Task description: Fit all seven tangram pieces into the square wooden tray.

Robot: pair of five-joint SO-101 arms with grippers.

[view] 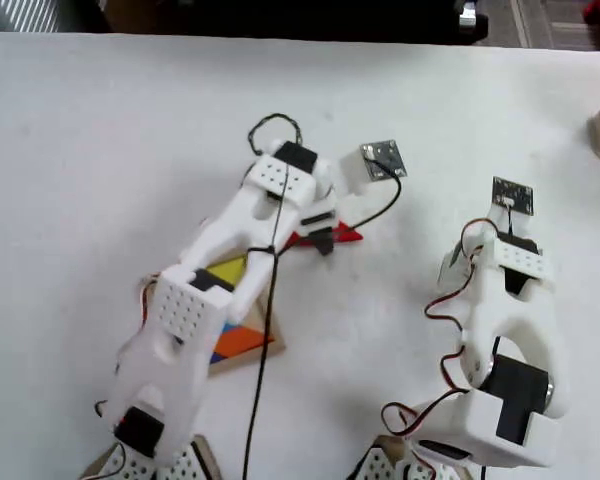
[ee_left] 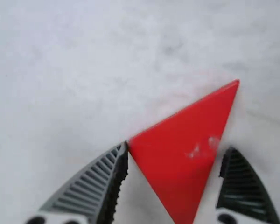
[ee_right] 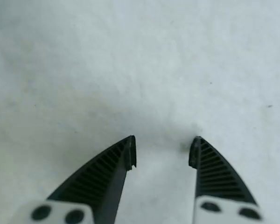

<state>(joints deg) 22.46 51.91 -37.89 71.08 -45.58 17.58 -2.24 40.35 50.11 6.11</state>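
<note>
Our left gripper (ee_left: 177, 148) straddles the red triangle (ee_left: 189, 128) mid-frame, jaws apart. Our right gripper (ee_right: 163, 140) has its jaws narrowly parted.

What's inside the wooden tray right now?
A yellow piece, an orange piece and a sliver of blue show in the wooden tray. The left arm covers the rest, so other pieces there cannot be counted.

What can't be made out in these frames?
- Square wooden tray: high view, the left arm covers most of it, so its contents cannot be counted.
- Red triangle: left wrist view, one corner is cut off by the picture's edge.
- Left end effector: whether it clamps the triangle is unclear.
</note>
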